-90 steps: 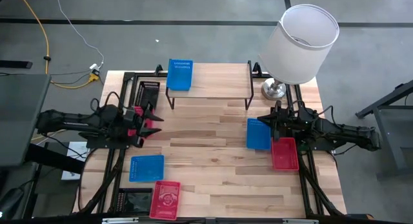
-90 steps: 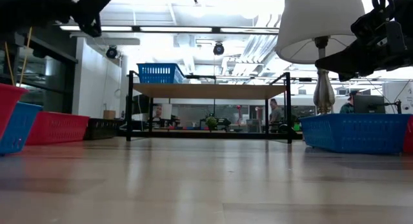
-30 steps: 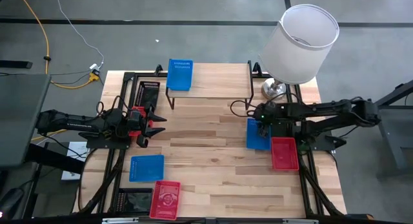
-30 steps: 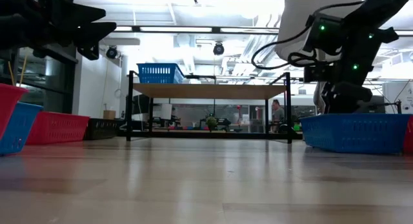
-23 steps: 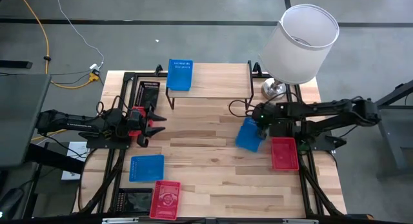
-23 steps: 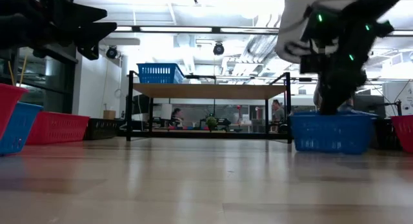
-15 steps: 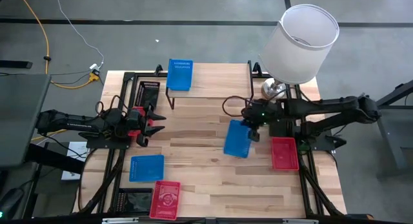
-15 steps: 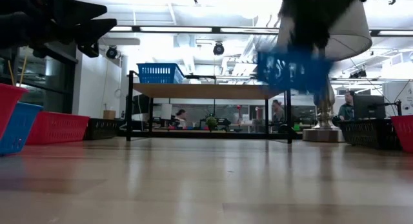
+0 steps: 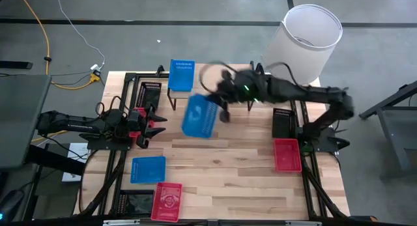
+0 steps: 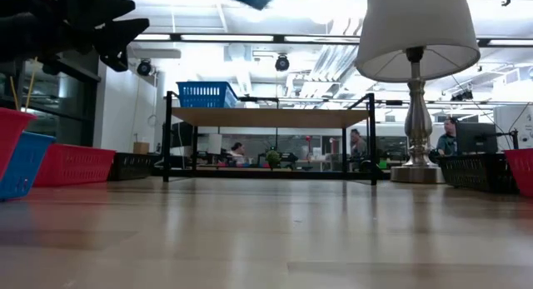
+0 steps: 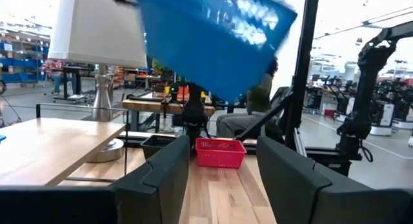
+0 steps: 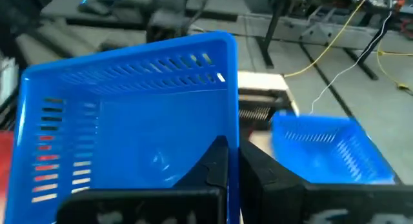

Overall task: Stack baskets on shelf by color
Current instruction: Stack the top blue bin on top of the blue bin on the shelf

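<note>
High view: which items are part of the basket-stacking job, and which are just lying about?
Job:
- carried blue basket, held by the right gripper
- blue basket on the shelf
- shelf
- blue basket near left
- red baskets
- black baskets

Lying about:
- lamp
- yellow cable

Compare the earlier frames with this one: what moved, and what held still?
The right tool took hold of the blue basket beside the red basket, lifted it and swung it toward the shelf, uncovering a black basket. The left tool and the other baskets stayed put.
</note>
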`<state>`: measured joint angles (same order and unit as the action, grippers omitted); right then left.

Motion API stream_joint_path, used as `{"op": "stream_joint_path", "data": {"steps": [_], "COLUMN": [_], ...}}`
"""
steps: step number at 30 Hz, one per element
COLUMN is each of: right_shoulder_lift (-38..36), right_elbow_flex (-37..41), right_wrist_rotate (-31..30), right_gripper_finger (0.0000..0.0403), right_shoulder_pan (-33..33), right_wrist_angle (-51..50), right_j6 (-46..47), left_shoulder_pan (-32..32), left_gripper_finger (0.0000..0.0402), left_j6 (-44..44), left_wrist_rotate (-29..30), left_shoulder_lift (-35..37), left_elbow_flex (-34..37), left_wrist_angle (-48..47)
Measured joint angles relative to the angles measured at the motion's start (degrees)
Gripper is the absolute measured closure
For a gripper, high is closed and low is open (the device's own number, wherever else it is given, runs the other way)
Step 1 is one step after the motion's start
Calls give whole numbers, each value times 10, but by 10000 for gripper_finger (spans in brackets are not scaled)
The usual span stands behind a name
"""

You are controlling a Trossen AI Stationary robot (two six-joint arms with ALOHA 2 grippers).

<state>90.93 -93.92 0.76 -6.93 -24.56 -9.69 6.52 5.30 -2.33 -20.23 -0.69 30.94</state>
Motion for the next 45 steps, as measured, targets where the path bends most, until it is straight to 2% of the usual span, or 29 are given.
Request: {"op": "stream_joint_path", "data": {"steps": [6,10,13,16,24,35,45], "right_shoulder_lift": [148,240,296,307,313,326,326], "right_elbow_flex": [-227,-341,-410,-387,-382,-383,-383], "right_wrist_rotate": [77,132,142,152,168,167,183], "right_gripper_finger": [402,402,402,403,403,403,403], "right_shoulder_pan": [-84,-124,-149,-176,-232,-246,-261], "right_wrist_angle": [-87,-131,-152,-95,-82,-27,-27], "right_j6": [-51,-90,-112,-118,-113,-119,-128], "left_shoulder_pan": [-12,-26,-33,-37,-45,-45,-45], "left_gripper_finger": [231,231,231,231,231,231,231], "left_j6": [5,-4,-5,-5,-10,-19,-10], "left_wrist_rotate": [0,0,1,2,2,2,4], "left_shoulder_lift": [0,0,0,0,0,0,0], "left_elbow_flex": [0,0,0,0,0,0,0], "left_wrist_angle": [-2,-2,-2,-2,0,2,2]}}
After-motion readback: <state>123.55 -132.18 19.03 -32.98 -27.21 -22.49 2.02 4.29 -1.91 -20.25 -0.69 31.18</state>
